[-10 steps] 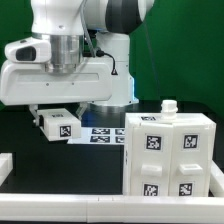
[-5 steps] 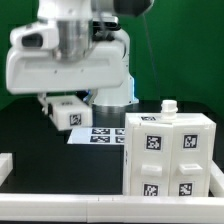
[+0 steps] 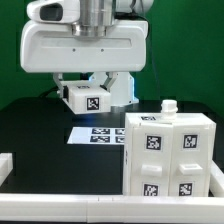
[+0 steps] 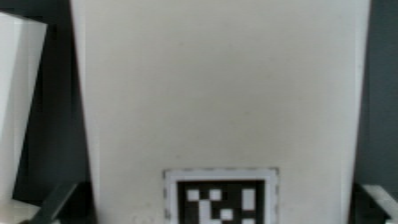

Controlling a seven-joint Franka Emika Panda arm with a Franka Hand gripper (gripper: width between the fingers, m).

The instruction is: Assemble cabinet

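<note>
Under the big white arm, the claw (image 3: 88, 98) is hanging above the black table (image 3: 35, 125), and it is carrying a small white block (image 3: 87, 99) with a black-and-white tag on its facing side. From the room I can make out the fingers themselves, coming down on both sides of the block, and in the wrist view two dark fingertips (image 4: 64, 196) are showing on either side of a long white panel (image 4: 222, 110) with a tag near its end, so the claw is sitting clamped on that piece. Below the claw and slightly toward the exterior view's right, the marker board (image 3: 98, 134) is lying flat on the table. Farther toward the exterior view's right and nearer the camera, well apart from the claw, the cabinet (image 3: 168, 155) is standing upright, showing square tags on its faces and a small white knob on top. Low at the exterior view's left edge, a white strip (image 3: 5, 166) is resting.
</note>
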